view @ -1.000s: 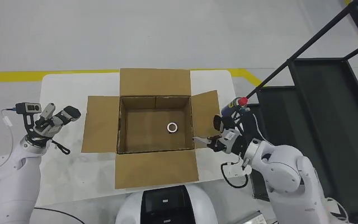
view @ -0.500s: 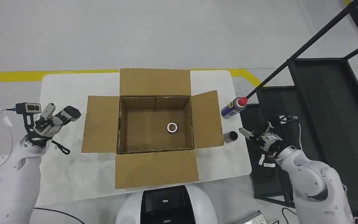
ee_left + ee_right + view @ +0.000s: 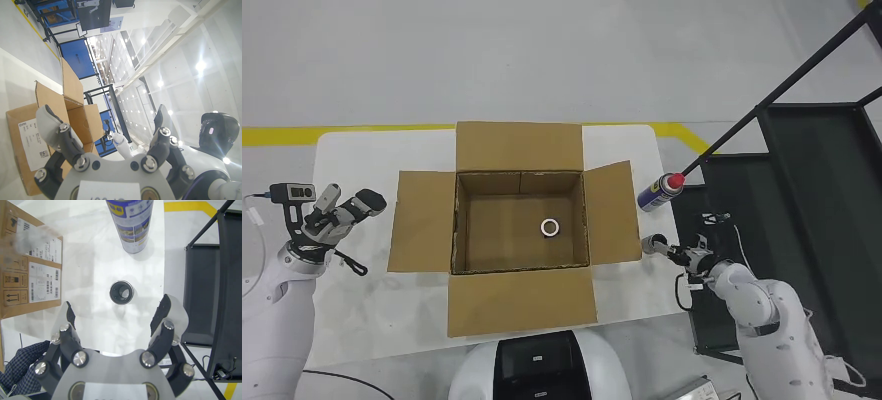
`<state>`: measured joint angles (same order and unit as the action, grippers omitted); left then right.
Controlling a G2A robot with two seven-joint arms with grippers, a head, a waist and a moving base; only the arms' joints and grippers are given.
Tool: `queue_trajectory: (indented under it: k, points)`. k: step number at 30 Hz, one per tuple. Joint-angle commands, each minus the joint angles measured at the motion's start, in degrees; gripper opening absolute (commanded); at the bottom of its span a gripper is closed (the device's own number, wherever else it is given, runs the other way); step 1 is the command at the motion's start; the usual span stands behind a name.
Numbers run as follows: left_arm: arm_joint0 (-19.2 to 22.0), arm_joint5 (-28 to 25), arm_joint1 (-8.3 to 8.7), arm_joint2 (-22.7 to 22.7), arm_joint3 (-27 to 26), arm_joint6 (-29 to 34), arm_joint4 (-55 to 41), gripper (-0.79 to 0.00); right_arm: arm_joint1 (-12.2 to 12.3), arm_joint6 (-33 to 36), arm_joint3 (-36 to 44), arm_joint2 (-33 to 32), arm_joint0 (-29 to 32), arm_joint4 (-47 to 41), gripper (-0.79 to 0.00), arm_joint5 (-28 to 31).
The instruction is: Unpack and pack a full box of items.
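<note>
At the table's right edge, the right gripper is hovering low with its fingers spread wide, grasping nothing. Just left of its fingertips, and apart from them, a small dark hollow cylinder is sitting on the white table, its open end facing the gripper. Farther back along the same edge, a blue spray can with a red cap is standing, well apart from the cylinder. Left of both, the cardboard box is lying open in the table's middle, all four flaps folded outward, and a small ring-shaped roll is resting on its floor toward the right wall. Beyond the table's right side, a black metal rack is standing. Over at the table's left edge, the left gripper is hanging raised, fingers parted and empty.
</note>
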<state>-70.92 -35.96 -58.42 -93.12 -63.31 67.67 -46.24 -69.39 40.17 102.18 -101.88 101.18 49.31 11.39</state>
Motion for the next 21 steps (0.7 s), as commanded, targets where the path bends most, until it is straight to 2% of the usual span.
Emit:
queue_trajectory:
  k: [1,21]
  points:
    - [0.0,0.0,0.0,0.0,0.0,0.0,0.0,0.0,0.0,-0.1,-2.0,1.1,-1.4,0.7,0.0,-0.7]
    - [0.0,0.0,0.0,0.0,0.0,0.0,0.0,0.0,0.1,1.4,-12.4,9.2,-10.5,4.7,0.0,-4.9]
